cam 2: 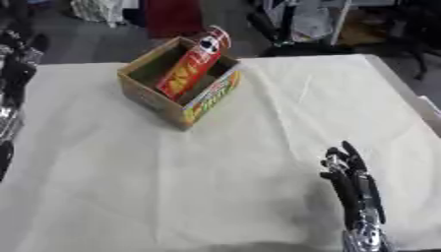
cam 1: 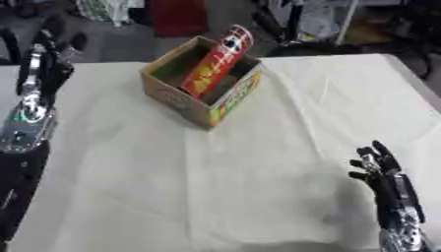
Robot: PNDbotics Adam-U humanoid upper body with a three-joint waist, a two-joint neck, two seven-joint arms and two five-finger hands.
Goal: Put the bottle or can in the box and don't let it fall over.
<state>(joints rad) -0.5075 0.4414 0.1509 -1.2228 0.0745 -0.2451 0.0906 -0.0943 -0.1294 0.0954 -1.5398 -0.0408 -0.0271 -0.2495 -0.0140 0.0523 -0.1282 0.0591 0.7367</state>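
Note:
A tall red can with yellow and white print leans inside the open cardboard box, its top resting against the far right rim. The box stands on the white cloth at the back centre, one corner toward me. My left hand is raised at the left edge, well left of the box, fingers relaxed and holding nothing. My right hand rests open near the lower right corner, fingers up, far from the box.
The table's white cloth spreads wide in front of the box. The table's right edge runs diagonally at the far right. Dark clutter and a red object lie beyond the back edge.

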